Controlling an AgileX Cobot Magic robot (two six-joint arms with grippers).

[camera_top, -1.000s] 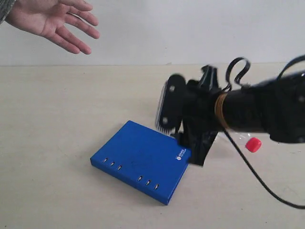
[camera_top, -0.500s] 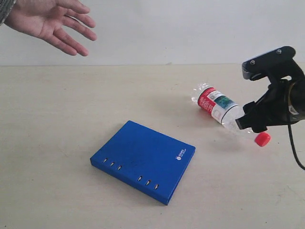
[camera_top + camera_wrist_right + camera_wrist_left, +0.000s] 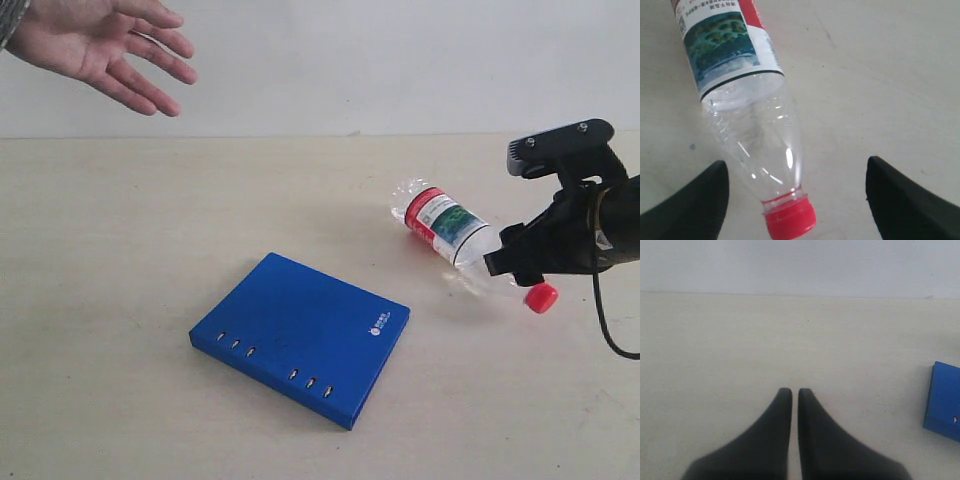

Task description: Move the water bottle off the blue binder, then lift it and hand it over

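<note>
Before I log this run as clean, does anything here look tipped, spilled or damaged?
Only the water bottle stands out: it lies on its side on the table, clear of the blue binder. Its red cap is on and no spill shows. The right gripper is open, its fingers either side of the neck.
</note>
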